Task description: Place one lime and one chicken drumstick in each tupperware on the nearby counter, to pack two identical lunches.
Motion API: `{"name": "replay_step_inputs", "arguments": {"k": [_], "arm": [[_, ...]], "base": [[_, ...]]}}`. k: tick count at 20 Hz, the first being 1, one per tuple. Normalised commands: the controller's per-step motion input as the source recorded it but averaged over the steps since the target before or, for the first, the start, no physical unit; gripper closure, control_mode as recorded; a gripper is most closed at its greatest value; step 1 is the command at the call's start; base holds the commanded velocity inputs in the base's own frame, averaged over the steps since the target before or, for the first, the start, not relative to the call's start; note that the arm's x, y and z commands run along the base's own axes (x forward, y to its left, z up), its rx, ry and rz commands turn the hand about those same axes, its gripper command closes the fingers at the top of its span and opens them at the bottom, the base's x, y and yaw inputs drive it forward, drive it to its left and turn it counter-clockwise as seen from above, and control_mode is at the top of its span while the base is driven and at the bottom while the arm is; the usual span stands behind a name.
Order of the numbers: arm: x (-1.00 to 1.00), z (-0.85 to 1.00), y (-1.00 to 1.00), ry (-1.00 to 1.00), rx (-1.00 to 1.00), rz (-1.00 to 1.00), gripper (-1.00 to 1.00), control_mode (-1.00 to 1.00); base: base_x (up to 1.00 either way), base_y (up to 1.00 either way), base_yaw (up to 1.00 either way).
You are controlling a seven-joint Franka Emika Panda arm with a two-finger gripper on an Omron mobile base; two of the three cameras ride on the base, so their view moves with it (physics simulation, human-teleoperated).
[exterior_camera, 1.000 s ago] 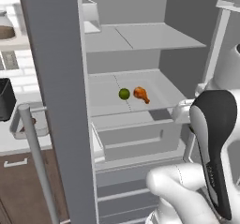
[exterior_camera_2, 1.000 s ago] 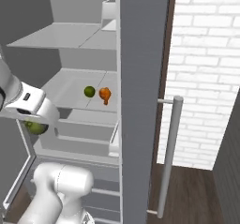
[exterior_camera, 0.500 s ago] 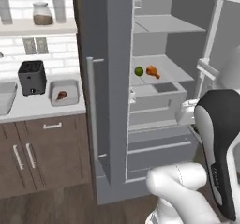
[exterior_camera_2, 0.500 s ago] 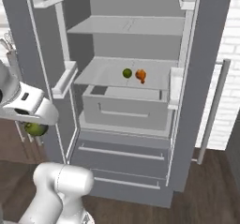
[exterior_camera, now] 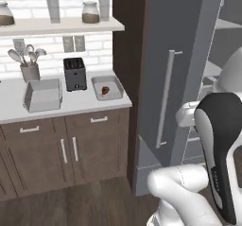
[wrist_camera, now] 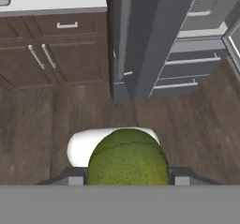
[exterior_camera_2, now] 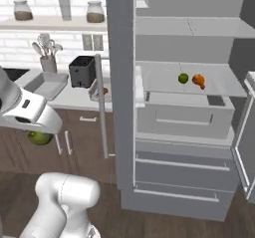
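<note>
My gripper [wrist_camera: 127,174] is shut on a green lime [wrist_camera: 127,156], which bulges between the two fingertips. From the right base view the same lime [exterior_camera_2: 40,138] hangs under the hand [exterior_camera_2: 30,117], low in front of the cabinets. Two pale-grey tupperwares stand on the counter [exterior_camera: 14,110]: the left one [exterior_camera: 42,95] holds nothing, and the right one [exterior_camera: 107,87] holds a chicken drumstick [exterior_camera: 105,91]. On a shelf of the open fridge lie another lime [exterior_camera_2: 183,78] and another drumstick [exterior_camera_2: 198,80].
A black toaster [exterior_camera: 75,73] stands between the tupperwares, and a grey utensil cup [exterior_camera: 30,71] sits behind the left one. The open fridge door [exterior_camera: 165,69] stands right of the counter. Brown cabinets [exterior_camera: 71,149] run beneath it, with wood floor [wrist_camera: 42,120] in front.
The whole picture has shifted: the base has turned from the open fridge toward the counter on the left. The lime stays held in the gripper.
</note>
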Motion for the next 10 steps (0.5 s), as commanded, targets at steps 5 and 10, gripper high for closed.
{"name": "replay_step_inputs", "arguments": {"k": [5, 10], "arm": [[0.00, 0.00, 0.00, 0.00, 0.00, 0.00, 1.00, 1.00], [0.00, 0.00, 0.00, 0.00, 0.00, 0.00, 1.00, 1.00]], "base": [[0.23, 1.00, -0.21], [0.58, 0.87, -0.17]]}}
